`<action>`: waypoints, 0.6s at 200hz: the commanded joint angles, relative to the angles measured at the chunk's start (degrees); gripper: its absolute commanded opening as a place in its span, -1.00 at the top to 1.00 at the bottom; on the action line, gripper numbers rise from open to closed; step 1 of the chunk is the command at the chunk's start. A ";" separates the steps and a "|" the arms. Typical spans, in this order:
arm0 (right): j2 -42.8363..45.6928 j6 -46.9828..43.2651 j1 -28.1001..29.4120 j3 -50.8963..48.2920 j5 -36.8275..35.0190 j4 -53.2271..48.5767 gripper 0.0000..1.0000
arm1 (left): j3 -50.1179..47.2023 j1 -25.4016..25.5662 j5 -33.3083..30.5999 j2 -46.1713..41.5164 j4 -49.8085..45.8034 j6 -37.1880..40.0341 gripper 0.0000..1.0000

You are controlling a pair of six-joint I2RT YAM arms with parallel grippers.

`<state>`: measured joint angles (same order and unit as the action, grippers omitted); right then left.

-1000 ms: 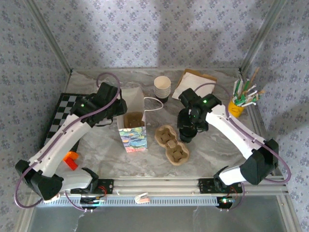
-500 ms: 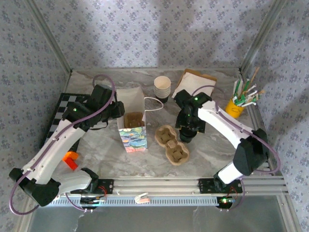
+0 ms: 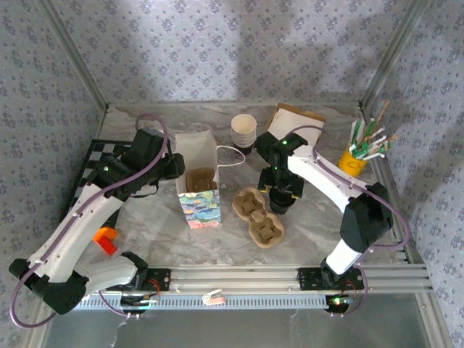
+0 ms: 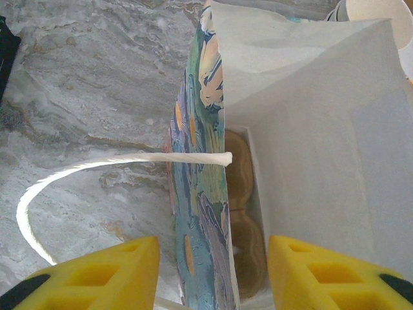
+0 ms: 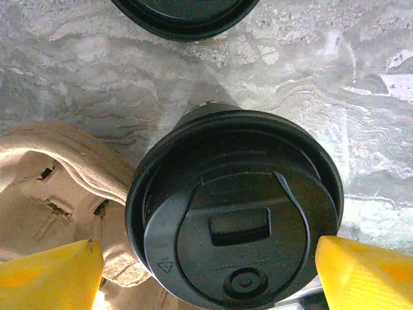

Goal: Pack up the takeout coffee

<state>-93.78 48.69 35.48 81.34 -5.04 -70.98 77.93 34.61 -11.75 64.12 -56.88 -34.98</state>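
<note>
Honestly, looking at a takeout coffee cup with a black plastic lid mid-frame in the top view, just right of the brown pulp carrier. Got the right gripper spread wide astride the lid, not pinching yet, and the left gripper open too, straddling the wall of the painted paper bag. Probably sloshy, crushable: squeeze gently below the lid, keep upright.

Top camera looking down from behind me, left wrist peering close into the bag, right wrist staring straight down onto the cup, both showing overhead too.
</note>
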 commanded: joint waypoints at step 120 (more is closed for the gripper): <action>4.04 -1.49 -1.44 1.64 0.60 -3.98 -0.77 | 0.74 0.02 0.62 0.05 -0.76 0.90 0.01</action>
<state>-92.23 47.79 34.61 81.54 -3.60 -71.92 77.93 34.61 -11.31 64.18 -56.88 -34.96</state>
